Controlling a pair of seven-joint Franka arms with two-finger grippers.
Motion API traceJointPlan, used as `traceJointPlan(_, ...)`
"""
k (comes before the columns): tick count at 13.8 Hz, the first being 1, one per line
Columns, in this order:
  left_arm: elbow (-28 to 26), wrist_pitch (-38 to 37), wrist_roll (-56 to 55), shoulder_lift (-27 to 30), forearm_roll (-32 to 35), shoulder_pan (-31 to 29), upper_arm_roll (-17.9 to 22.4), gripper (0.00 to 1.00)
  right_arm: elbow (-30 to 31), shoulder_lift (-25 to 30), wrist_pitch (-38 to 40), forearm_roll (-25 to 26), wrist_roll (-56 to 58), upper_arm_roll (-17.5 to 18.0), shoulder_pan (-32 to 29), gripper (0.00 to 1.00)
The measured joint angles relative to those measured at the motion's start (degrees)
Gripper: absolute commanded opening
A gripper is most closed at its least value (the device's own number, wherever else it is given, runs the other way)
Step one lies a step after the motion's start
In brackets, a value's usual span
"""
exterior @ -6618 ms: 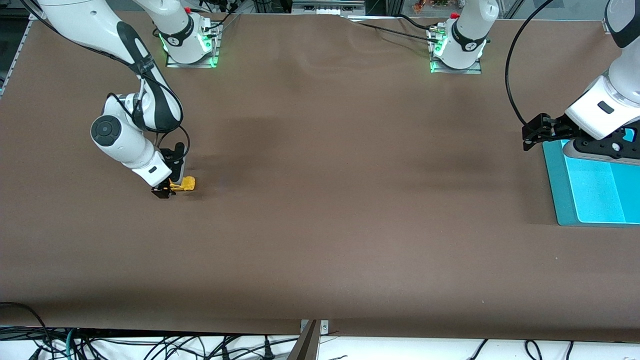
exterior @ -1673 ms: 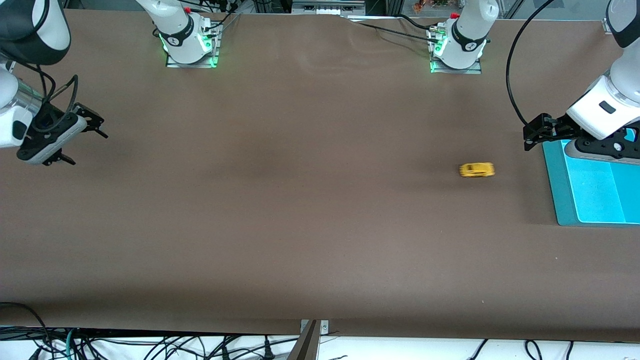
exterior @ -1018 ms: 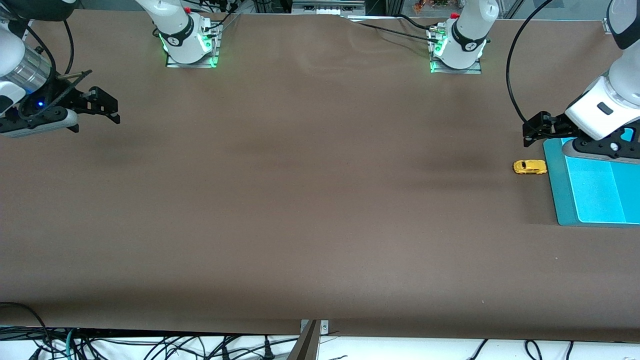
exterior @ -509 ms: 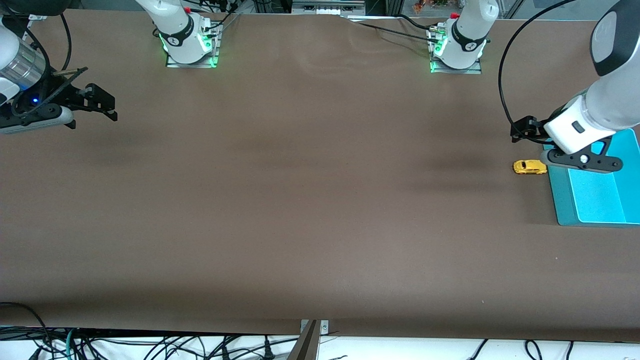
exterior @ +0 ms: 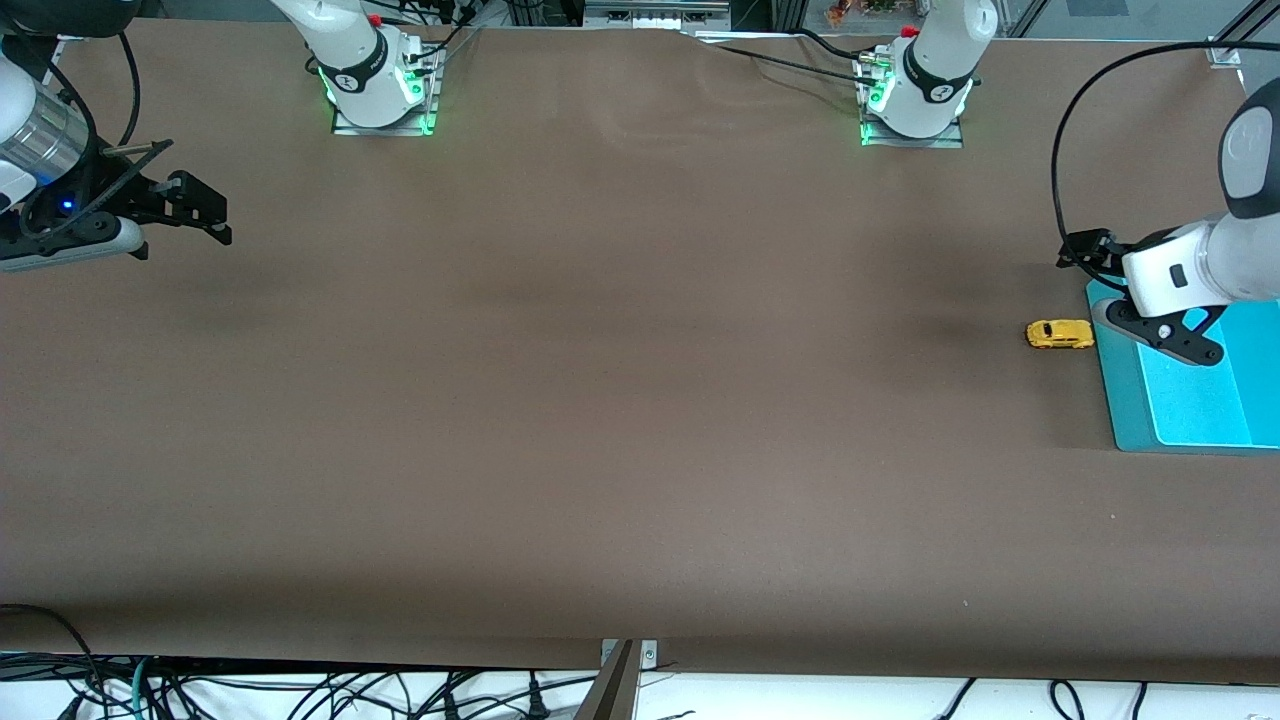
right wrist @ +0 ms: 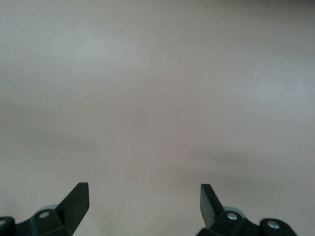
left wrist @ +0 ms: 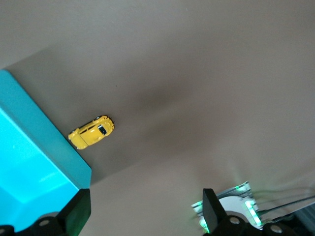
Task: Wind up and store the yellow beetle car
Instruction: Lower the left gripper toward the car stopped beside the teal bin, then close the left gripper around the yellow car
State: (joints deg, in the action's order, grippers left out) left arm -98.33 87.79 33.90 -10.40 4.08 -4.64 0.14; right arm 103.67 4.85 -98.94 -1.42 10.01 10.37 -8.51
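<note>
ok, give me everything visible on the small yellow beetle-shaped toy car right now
The small yellow beetle-shaped toy car is a glossy bright yellow, plastic-looking shell with a rounded body and dark windows; its wheels are barely visible. It sits upright on the brown table at the left arm's end, one end right against the outer wall of the teal storage bin, possibly touching it. Neither gripper touches it: the open left gripper hangs nearby over the bin's corner, nearer to the front camera than the car.

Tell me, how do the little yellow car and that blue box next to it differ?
The yellow beetle car is tiny, rounded and bright yellow; the turquoise bin is far bigger, flat-sided and open-topped. The car sits free on the brown table, one end against the bin's wall; the bin runs past the picture's edge at the left arm's end. Neither is held.
</note>
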Motion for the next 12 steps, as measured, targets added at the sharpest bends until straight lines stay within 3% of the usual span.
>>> traceJointPlan(6, -16.1, 19.6, 23.0, 0.6, 6.0, -3.3, 0.0, 1.0, -0.7, 0.0, 1.0, 0.1, 0.0, -0.1, 0.0, 1.0)
traceJointPlan(10, -29.1, 36.4, 29.9, 2.4, 8.8, -6.2, 0.0, 1.0, -1.1, -0.4, 1.2, 0.1, -0.1, -0.1, -0.1, 1.0)
traceJointPlan(12, -32.6, 42.2, 35.3, 2.6, 9.8, -8.8, 0.0, 1.0, -1.1, -0.6, 1.2, 0.1, -0.3, -0.1, -0.1, 1.0)
